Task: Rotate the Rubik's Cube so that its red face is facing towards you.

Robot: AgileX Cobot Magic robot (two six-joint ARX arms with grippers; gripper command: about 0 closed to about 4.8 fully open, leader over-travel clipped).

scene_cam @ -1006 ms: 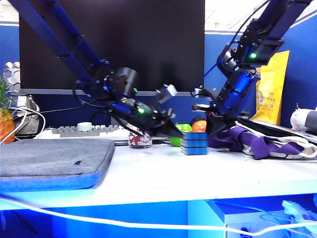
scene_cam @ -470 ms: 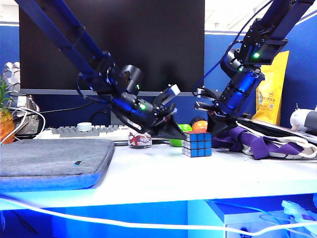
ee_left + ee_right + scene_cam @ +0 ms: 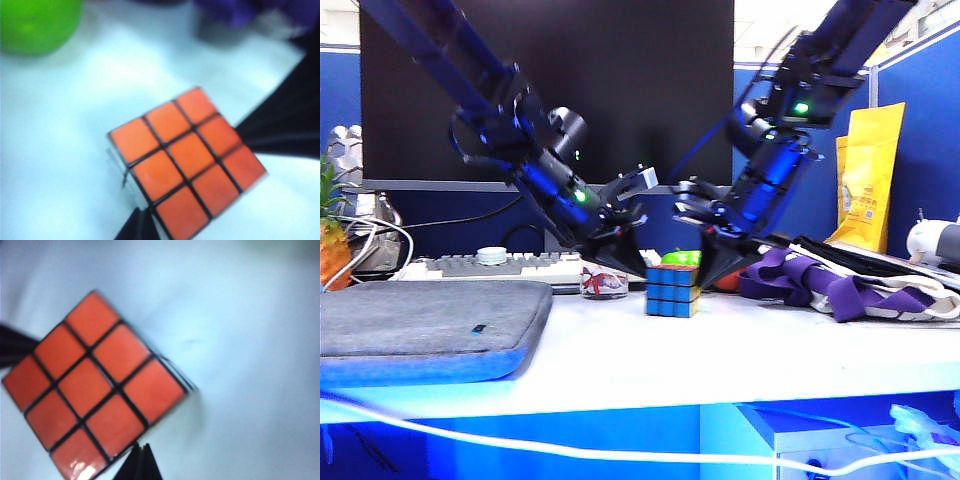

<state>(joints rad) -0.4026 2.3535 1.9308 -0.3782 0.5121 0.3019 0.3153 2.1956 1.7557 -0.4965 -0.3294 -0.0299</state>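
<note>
The Rubik's Cube [image 3: 672,290] stands on the white table [image 3: 740,350], turned slightly, with a blue side towards the exterior camera. Its red face [image 3: 187,160] [image 3: 92,392], which shows as orange-red, points up. My left gripper [image 3: 638,268] [image 3: 140,226] is shut, its tip against the cube's left edge. On the opposite side my right gripper [image 3: 706,276] [image 3: 140,463] is shut too, its tip at the cube's right edge. Neither holds anything.
A green apple [image 3: 680,258] [image 3: 37,22] lies just behind the cube. Purple cloth [image 3: 840,285] is heaped to the right and a yellow bag [image 3: 865,190] stands behind it. A grey pad [image 3: 430,320], a keyboard [image 3: 500,265] and a small jar [image 3: 603,283] are on the left.
The cube has slid left and turned slightly. Both shut grippers have moved left with it, one on each side.
</note>
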